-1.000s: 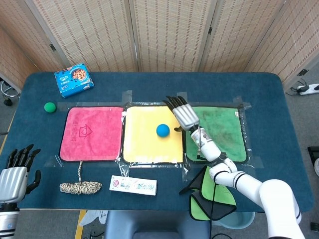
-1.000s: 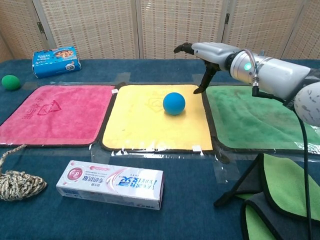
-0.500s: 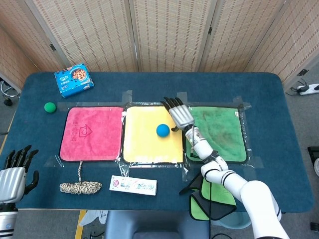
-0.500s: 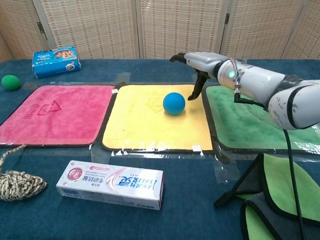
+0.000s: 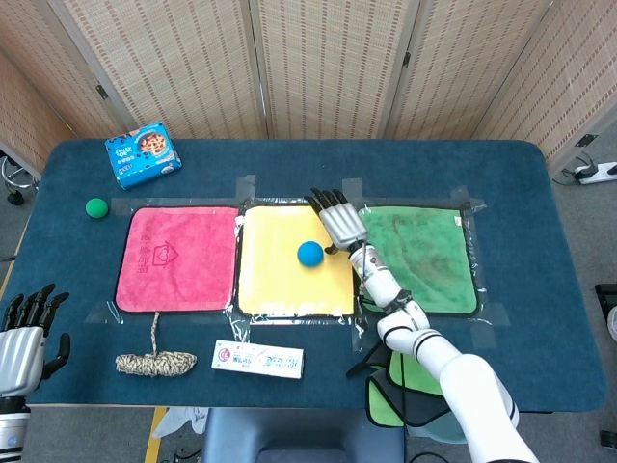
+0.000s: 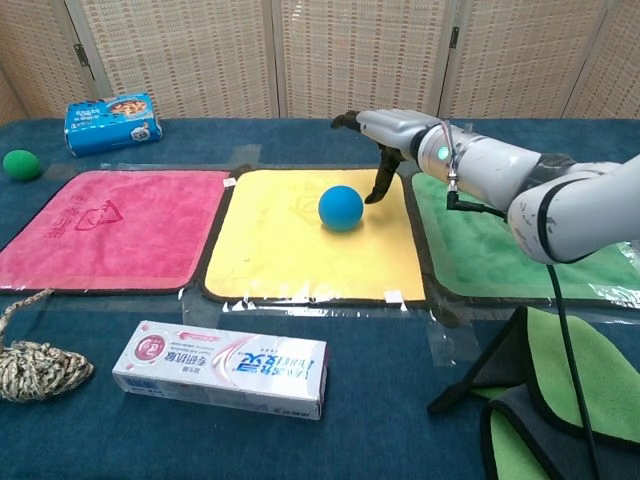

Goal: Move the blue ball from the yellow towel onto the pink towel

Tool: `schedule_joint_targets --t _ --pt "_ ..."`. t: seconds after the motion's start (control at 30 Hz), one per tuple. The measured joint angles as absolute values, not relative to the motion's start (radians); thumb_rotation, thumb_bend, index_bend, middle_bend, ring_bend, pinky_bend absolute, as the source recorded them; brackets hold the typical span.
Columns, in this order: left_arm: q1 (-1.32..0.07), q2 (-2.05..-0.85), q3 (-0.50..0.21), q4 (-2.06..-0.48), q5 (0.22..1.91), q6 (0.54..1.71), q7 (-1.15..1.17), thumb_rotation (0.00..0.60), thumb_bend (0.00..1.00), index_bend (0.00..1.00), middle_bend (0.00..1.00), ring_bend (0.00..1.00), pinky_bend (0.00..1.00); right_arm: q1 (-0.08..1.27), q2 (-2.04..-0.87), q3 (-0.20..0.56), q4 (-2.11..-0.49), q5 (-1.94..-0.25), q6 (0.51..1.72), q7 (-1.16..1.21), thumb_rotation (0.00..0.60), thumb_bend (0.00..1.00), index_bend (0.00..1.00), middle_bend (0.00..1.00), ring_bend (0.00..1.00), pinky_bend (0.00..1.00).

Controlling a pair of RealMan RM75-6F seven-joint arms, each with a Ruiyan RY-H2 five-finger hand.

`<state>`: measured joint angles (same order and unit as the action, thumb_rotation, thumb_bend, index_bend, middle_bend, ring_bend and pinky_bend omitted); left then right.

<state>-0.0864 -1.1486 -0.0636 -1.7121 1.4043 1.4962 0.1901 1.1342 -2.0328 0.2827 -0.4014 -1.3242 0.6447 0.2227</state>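
Observation:
The blue ball (image 5: pixel 309 254) (image 6: pixel 340 208) lies on the yellow towel (image 5: pixel 280 285) (image 6: pixel 290 255), in its right half. The pink towel (image 5: pixel 178 258) (image 6: pixel 105 228) lies flat to the left of it, with nothing on it. My right hand (image 5: pixel 337 220) (image 6: pixel 385 130) hovers open just right of and behind the ball, fingers spread and the thumb pointing down beside it; whether it touches the ball is unclear. My left hand (image 5: pixel 21 333) shows only in the head view, open at the table's near left corner, far from the towels.
A green towel (image 5: pixel 424 253) lies right of the yellow one. A green ball (image 5: pixel 95 207) and a blue box (image 5: pixel 143 153) sit at the far left. A toothpaste box (image 5: pixel 257 359), a rope bundle (image 5: pixel 154 363) and a folded green cloth (image 6: pixel 560 400) lie near the front edge.
My right hand has slid left from the green towel's edge over the yellow towel, closing in on the ball. The ball has shifted slightly left. My left hand has stayed nearly where it was.

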Motion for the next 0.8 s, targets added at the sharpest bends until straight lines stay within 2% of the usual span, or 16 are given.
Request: schedule_joint_targets --t 0.5,0.8 --pt "-0.079 -1.151 -0.061 -1.696 1.406 1.497 0.174 0.6 0.59 0.17 0.09 0.12 0.04 1.188 -2.073 0.277 -0.406 -1.341 0.675 0.234 0.6 0.08 0.0 0.0 0.0 0.0" --pt "-0.085 -1.148 -0.065 -1.694 1.413 1.491 0.169 0.6 0.59 0.17 0.09 0.12 0.03 1.211 -2.064 0.281 -0.483 -1.356 0.724 0.249 0.6 0.08 0.0 0.0 0.0 0.0"
